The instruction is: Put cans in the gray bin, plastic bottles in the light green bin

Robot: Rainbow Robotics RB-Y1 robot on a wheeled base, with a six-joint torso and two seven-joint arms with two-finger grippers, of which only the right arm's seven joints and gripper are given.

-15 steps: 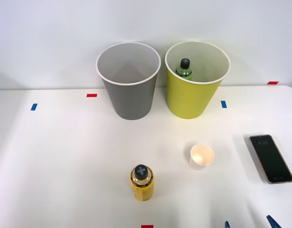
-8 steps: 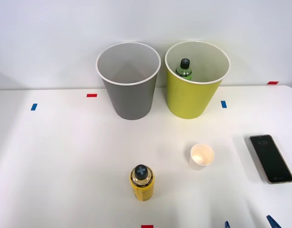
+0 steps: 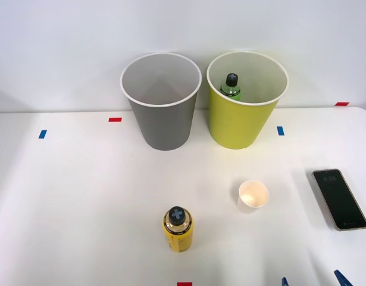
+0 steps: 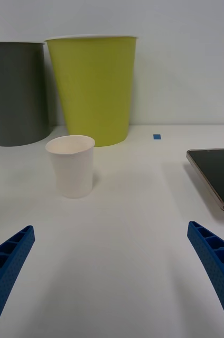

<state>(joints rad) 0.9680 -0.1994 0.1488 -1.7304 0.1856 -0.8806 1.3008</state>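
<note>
— What stands across the white table (image 3: 81, 196), left to right?
— The gray bin (image 3: 162, 116) at upper centre; just right of it the light green bin (image 3: 241, 119), a green bottle (image 3: 231, 87) upright inside; the yellow bottle (image 3: 178, 229) upright at lower centre; a paper cup (image 3: 253, 196) right of it; a phone (image 3: 340, 198) flat at far right.
— And the right gripper (image 4: 112, 280)?
— Low at the bottom right; blue fingers (image 4: 6, 264) spread wide, holding nothing.
</note>
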